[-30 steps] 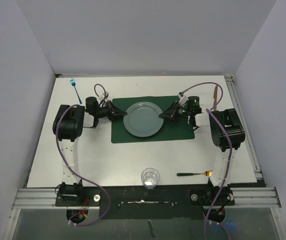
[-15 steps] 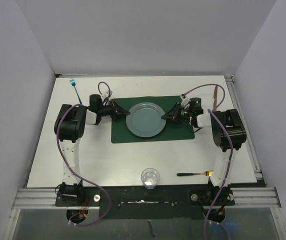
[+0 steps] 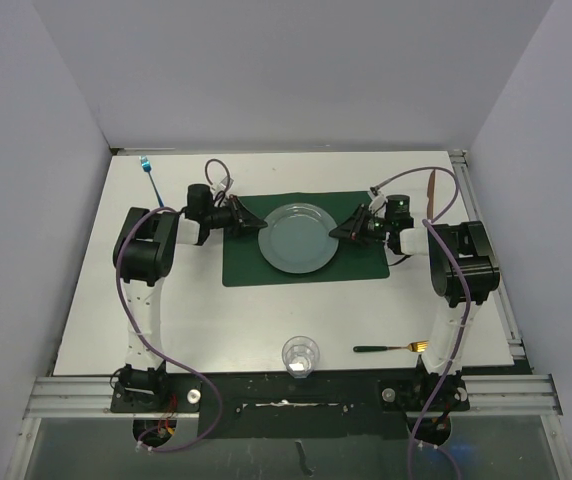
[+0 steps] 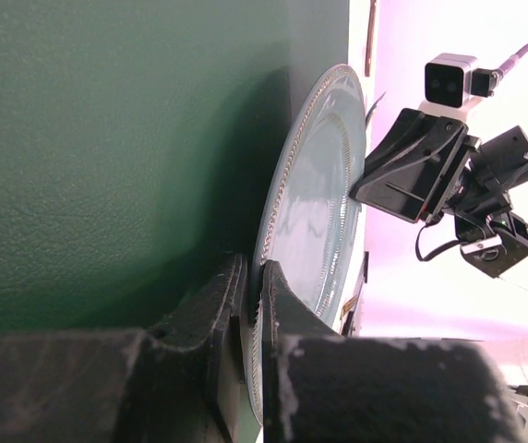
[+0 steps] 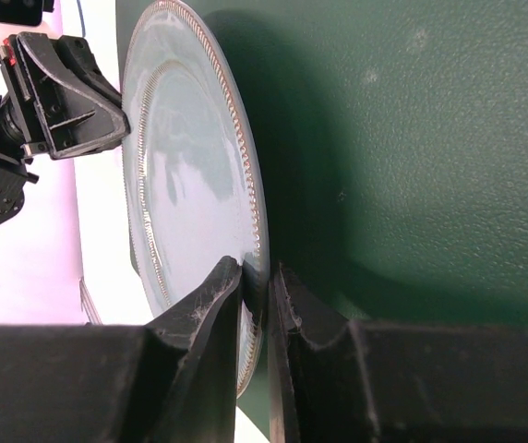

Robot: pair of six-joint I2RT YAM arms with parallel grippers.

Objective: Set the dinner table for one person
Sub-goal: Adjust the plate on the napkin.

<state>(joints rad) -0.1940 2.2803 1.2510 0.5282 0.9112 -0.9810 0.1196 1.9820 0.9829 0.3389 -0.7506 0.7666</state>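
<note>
We see the white counter (image 3: 216,320) spread beneath both arms, with a dark green placemat (image 3: 241,268) laid just past its centre toward 12 o'clock. A pale plate (image 3: 299,239) sits over the placemat. The left claw (image 3: 259,226) is nearly closed and pinches the plate's rim at 9 o'clock. The right claw (image 3: 336,234) is likewise nearly closed and pinches the rim at 3 o'clock. Both wrist views confirm one finger on each face of the rim, with a shadow on the placemat under the plate. Both claws hang low over the placemat, and the bare counter lies all round it. On the counter we note a glass (image 3: 301,355) at 6 o'clock, a fork (image 3: 391,349) at 5 o'clock, a blue utensil (image 3: 151,180) at 10 o'clock and a brown-handled utensil (image 3: 432,190) at 2 o'clock
</note>
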